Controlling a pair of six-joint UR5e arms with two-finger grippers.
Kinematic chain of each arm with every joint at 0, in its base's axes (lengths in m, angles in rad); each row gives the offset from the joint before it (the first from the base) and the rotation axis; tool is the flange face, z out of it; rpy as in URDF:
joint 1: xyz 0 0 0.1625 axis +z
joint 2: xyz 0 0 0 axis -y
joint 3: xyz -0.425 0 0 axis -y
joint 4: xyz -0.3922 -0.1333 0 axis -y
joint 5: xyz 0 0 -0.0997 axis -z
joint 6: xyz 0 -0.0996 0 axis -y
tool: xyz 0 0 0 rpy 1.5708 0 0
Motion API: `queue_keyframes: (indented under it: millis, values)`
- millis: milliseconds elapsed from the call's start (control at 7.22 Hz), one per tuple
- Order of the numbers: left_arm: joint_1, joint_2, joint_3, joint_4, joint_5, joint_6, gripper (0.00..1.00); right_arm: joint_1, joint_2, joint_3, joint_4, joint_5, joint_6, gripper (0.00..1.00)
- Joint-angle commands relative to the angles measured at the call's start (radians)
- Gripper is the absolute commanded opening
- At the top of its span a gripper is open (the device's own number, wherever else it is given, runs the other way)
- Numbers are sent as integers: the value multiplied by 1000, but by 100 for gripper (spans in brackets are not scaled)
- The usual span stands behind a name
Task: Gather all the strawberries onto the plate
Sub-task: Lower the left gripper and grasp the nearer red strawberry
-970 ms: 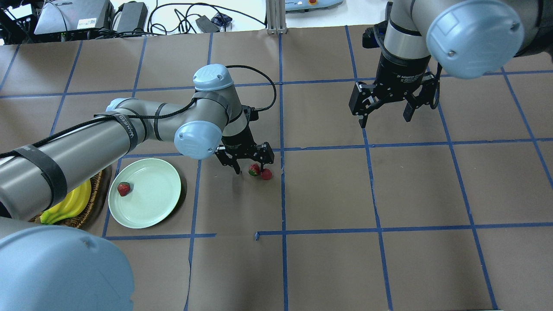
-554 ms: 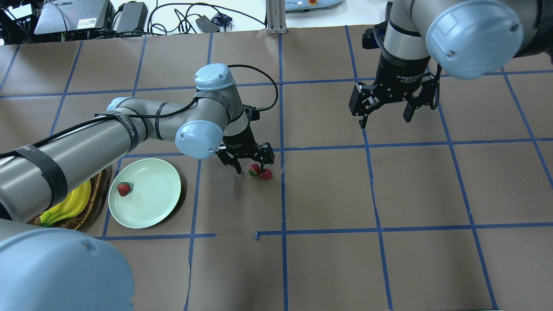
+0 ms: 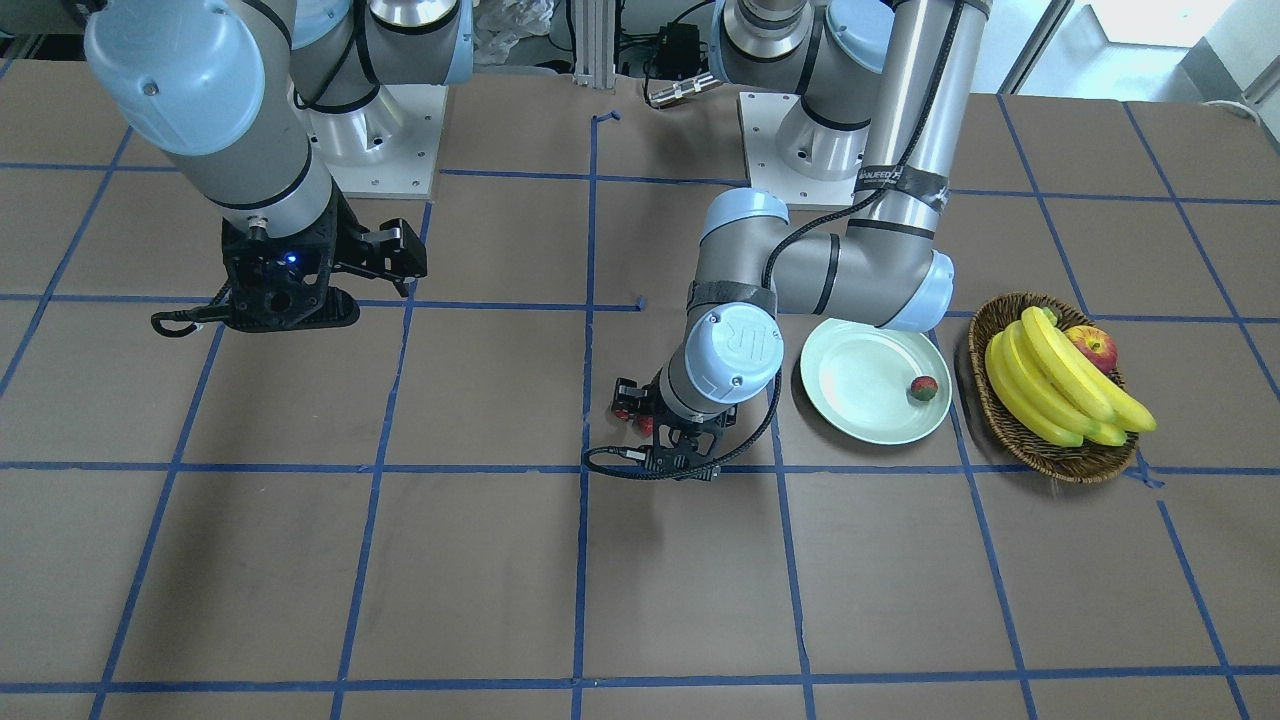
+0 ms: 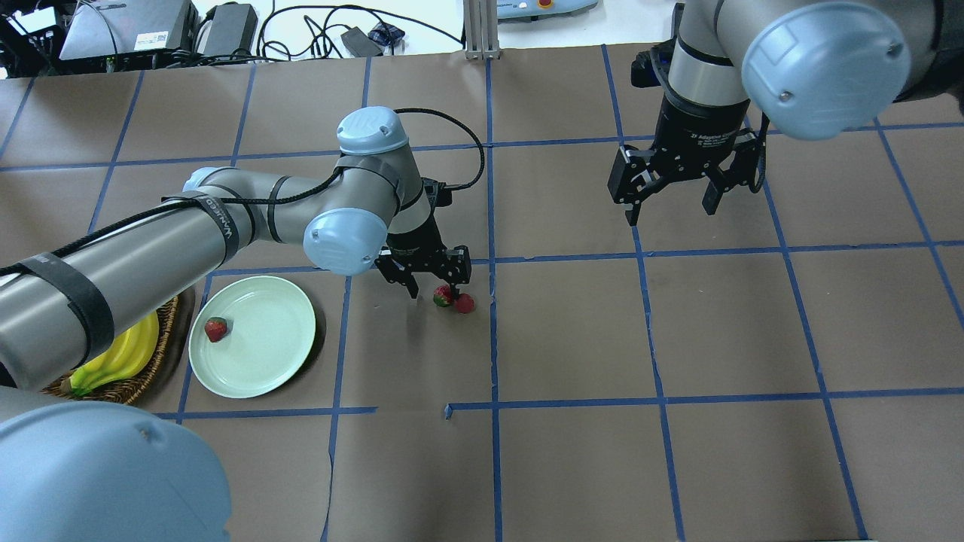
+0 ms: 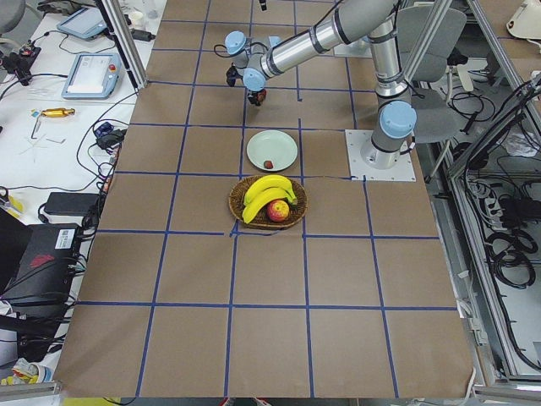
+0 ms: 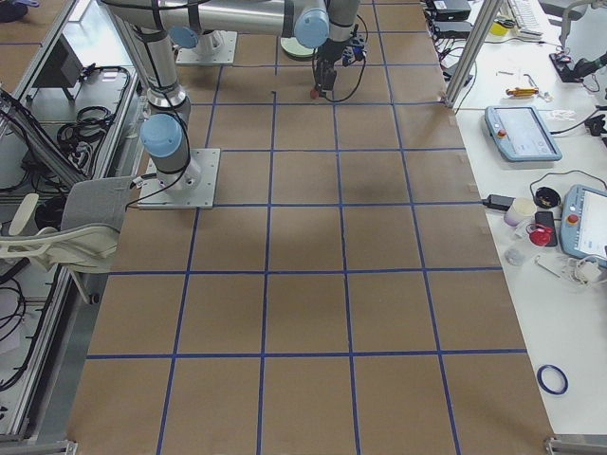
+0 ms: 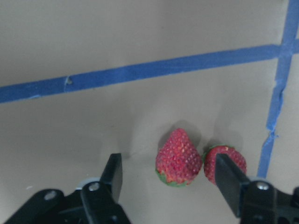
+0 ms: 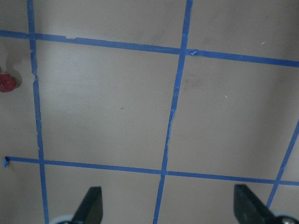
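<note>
- We see the pale mint plate (image 4: 263, 354), glossy with a raised rim, toward the worktop's left edge; one red strawberry (image 4: 216, 329) lies on its left side.
- The left gripper (image 4: 434, 292) points down mid-worktop, jaws spread around the pointed strawberry (image 7: 180, 158).
- The right gripper (image 4: 670, 211) hangs nearer the far edge, jaws spread, empty.
- The second strawberry (image 7: 225, 163), green-capped, lies just beside the pointed one.

A wicker basket (image 3: 1060, 463) is seen at the right of the front-facing view, with bananas (image 3: 1060, 385) and an apple (image 3: 1096, 348) held in it. The brown table (image 3: 480, 570) is crossed by blue tape (image 3: 450, 467).
</note>
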Motion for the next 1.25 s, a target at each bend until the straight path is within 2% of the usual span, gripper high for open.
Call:
queue_keyframes:
  millis: [0, 277, 416, 554, 693, 970, 1109]
  values:
    - [1, 0, -1, -2, 20, 50, 72, 0, 0, 0, 0, 0, 1, 100]
    - [1, 0, -2, -2, 20, 50, 72, 0, 0, 0, 0, 0, 1, 100]
    - [1, 0, -10, -5, 17, 51, 64, 0, 0, 0, 0, 0, 1, 100]
    - [1, -2, -10, -11, 15, 50, 59, 2, 0, 0, -3, 0, 3, 100]
    - [1, -2, -12, -14, 15, 50, 48, 5, 8, 0, -5, 6, 4, 100]
    - [1, 0, 1, -15, 18, 51, 4, 5, 12, 0, -6, 8, 6, 100]
    - [3, 3, 2, -12, 20, 51, 0, 6, 12, 0, -5, 6, 6, 100]
